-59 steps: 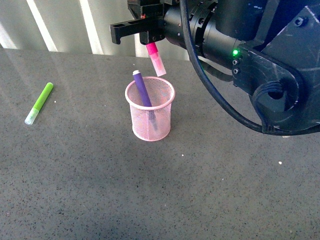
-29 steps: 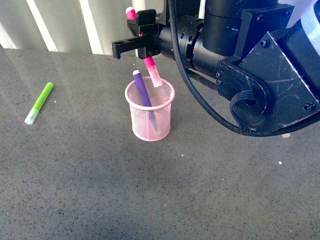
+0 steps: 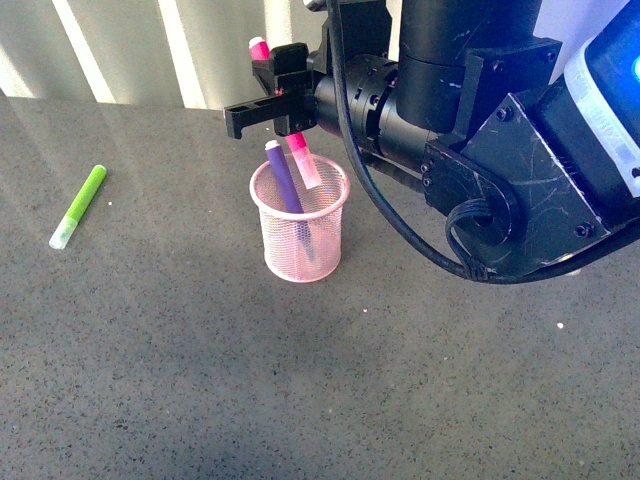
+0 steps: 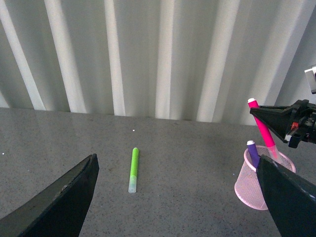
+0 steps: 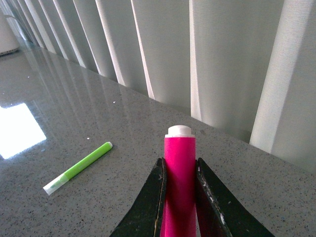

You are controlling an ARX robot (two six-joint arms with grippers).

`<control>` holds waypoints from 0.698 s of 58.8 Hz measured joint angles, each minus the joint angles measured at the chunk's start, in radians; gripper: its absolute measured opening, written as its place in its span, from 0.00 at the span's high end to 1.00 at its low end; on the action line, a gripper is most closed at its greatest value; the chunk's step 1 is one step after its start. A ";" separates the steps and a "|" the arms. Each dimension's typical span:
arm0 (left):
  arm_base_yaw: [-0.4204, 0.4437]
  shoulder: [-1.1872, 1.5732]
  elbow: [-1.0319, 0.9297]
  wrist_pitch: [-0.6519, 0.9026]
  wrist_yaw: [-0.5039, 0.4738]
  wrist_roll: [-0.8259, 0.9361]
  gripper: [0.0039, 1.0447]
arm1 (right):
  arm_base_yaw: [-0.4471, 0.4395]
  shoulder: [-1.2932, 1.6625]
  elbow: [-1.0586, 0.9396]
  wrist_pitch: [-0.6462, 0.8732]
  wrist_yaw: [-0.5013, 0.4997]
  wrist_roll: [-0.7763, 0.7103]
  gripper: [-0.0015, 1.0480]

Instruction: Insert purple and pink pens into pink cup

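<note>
Presently, item by item, from my right gripper [image 3: 290, 108] outward. It pinched the pink pen [image 3: 303, 160] by the barrel, both jaws pressed to its sides, as the right wrist view showed plainly. The pen hung tilted, cap end down, its lower end just inside the rim of the cup [image 3: 299, 232]; whether it touched the mesh I could not tell.

Purple pen [image 3: 284, 184]: standing inside the cup, leaning, its top above the rim. That half of the task looked done.

Left to do, by my judgement: let the pink pen go so it drops in, then draw clear.

Left gripper [image 4: 177, 195]: jaws spread wide, holding nothing, well apart from the cup.

Green pen [image 3: 79, 206]: lying flat on the table [image 3: 300, 400], far to the left, not part of the task.

Views compared: the left wrist view showed the pink pen's full length, upper end above my jaws; the right wrist view showed neither cup nor purple pen.
</note>
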 joint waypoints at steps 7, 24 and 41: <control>0.000 0.000 0.000 0.000 0.000 0.000 0.06 | 0.000 0.015 0.002 0.002 -0.004 0.000 0.89; 0.000 0.000 0.000 0.000 0.000 0.000 0.06 | 0.001 0.026 0.003 -0.031 0.055 0.027 0.75; 0.000 0.000 0.000 0.000 0.000 0.000 0.06 | -0.018 -0.037 -0.042 -0.071 0.119 0.075 0.22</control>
